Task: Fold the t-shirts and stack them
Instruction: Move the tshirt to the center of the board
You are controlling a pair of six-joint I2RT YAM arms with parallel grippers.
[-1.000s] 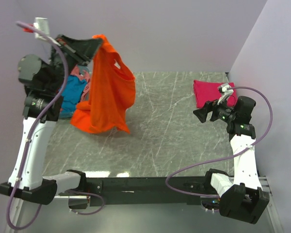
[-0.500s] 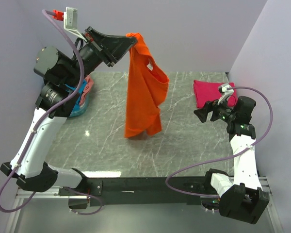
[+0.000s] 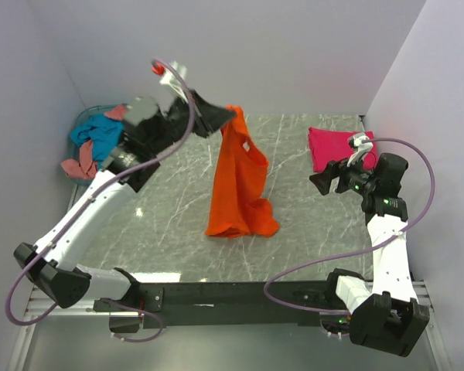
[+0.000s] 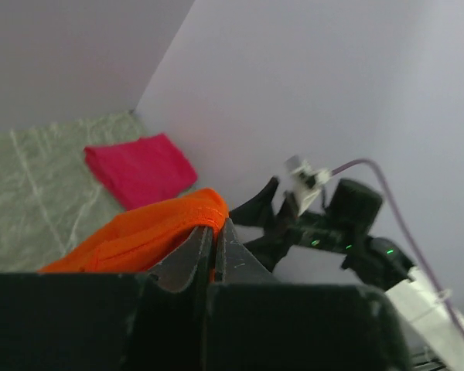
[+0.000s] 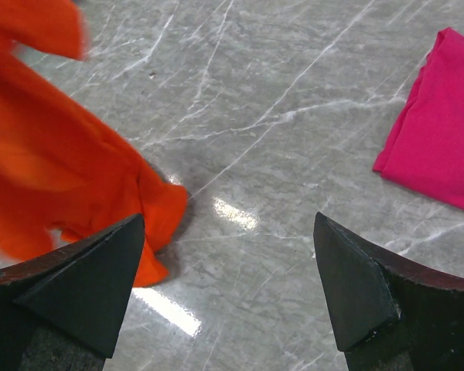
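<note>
Top external view: left tool (image 3: 230, 116) pinches the orange shirt (image 3: 236, 189) high, hem draping onto the surface (image 3: 309, 239), seemingly for spreading; right tool (image 3: 319, 182) gapes wide.

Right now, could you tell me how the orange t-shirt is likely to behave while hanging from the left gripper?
Probably very floppy: the orange t-shirt hangs in folds from the left gripper, its lower end crumpling on the table. It seems light, as a pinch on one edge holds it up. It will likely drag and bunch rather than slide flat.
</note>
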